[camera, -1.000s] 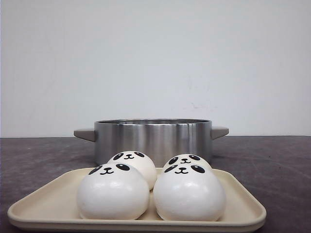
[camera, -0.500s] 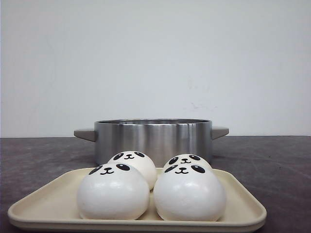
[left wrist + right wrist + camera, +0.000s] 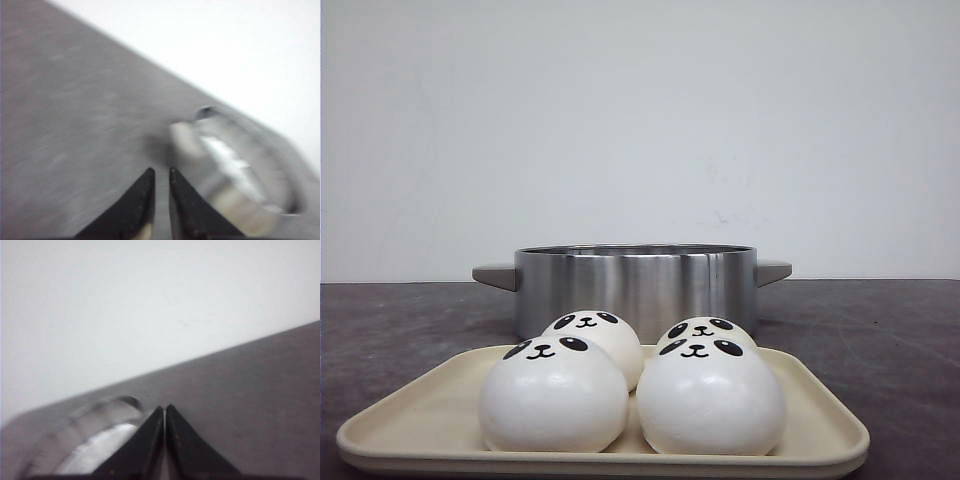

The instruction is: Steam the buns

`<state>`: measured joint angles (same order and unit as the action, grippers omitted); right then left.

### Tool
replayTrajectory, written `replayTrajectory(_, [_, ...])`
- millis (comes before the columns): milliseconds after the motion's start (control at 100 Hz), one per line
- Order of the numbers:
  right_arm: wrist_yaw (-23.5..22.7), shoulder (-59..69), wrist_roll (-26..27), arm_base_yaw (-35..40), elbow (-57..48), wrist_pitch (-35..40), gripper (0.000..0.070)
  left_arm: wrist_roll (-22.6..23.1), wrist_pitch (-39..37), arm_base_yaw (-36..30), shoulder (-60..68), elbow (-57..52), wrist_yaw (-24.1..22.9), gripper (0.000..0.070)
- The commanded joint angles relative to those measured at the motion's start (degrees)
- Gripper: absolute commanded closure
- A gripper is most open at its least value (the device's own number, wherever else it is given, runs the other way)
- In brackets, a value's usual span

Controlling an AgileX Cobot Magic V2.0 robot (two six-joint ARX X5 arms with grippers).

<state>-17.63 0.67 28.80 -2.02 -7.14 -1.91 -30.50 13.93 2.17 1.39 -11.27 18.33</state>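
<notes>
Several white panda-faced buns sit close together on a cream tray [image 3: 420, 420]: two in front [image 3: 552, 395] [image 3: 710, 398] and two behind [image 3: 595, 335] [image 3: 707, 328]. A steel pot [image 3: 635, 285] with grey side handles stands behind the tray. Neither gripper shows in the front view. In the blurred left wrist view my left gripper [image 3: 161, 170] has its black fingers parted by a narrow gap, empty, above the table near the pot [image 3: 240, 170]. In the right wrist view my right gripper [image 3: 165, 406] is shut and empty, beside the pot [image 3: 95, 435].
The dark grey table [image 3: 880, 330] runs to a plain white wall behind the pot. The tray sits at the table's near edge in the front view.
</notes>
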Motion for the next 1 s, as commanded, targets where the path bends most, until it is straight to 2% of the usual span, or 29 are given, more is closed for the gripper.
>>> replayTrajectory(0, [-0.7,0.9,1.6,0.0,-5.7,2.0,0.0700,1.4,1.5,0.0,1.5,-5.2,1.2,0.0686])
replayTrajectory(90, [-2.4,4.3,-2.5,0.0,-13.2,7.1,0.0700,7.7,7.3,0.0,6.1,-13.7,1.9,0.0686])
replayTrajectory(220, [-8.9,10.2,-7.3,0.0,-22.7,8.6,0.0700,15.5,14.9,0.0,14.5,-24.8,2.5,0.0687])
replayTrajectory(300, [-12.1,13.1,-5.3,0.0,-26.4,5.4,0.0700,17.8,17.7,-0.3,19.5,-30.1,2.7,0.0687])
replayTrajectory(430, [-12.6,15.5,0.3,0.0,-28.5,0.4,0.0689,18.3,17.0,-2.2,23.2,-33.5,3.4,0.0658])
replayTrajectory(460, [-12.7,15.6,0.5,0.0,-28.8,0.3,0.0652,18.3,16.3,-2.6,23.5,-33.6,3.4,0.0623])
replayTrajectory(480, [-12.9,15.7,0.5,0.0,-29.0,0.5,0.0604,18.4,16.0,-2.8,23.6,-33.6,3.4,0.0590])
replayTrajectory(510, [-13.4,15.7,0.4,0.0,-29.2,0.8,0.0497,18.5,15.6,-3.0,23.6,-33.6,3.4,0.0529])
replayTrajectory(580, [-13.8,15.8,0.5,0.0,-29.3,1.3,0.0188,18.5,14.9,-3.6,23.7,-33.6,3.4,0.0358])
replayTrajectory(600, [-13.9,15.8,0.6,0.0,-29.3,1.7,0.0128,18.5,14.8,-3.8,23.7,-33.6,3.4,0.0309])
replayTrajectory(630, [-13.9,15.8,0.6,0.0,-29.3,2.3,0.0077,18.5,14.6,-4.0,23.7,-33.6,3.3,0.0244])
replayTrajectory(690, [-13.9,15.8,0.5,0.0,-29.3,3.4,0.0053,18.5,14.6,-4.3,23.6,-33.6,3.1,0.0171])
replayTrajectory(850, [-13.5,17.1,-4.0,0.0,-30.7,4.5,0.0037,18.0,15.3,-4.6,23.6,-33.6,3.1,0.0171])
replayTrajectory(990, [-11.0,23.1,-14.1,0.0,-38.9,13.9,0.0037,20.9,15.4,-6.1,23.7,-33.6,3.1,0.0172])
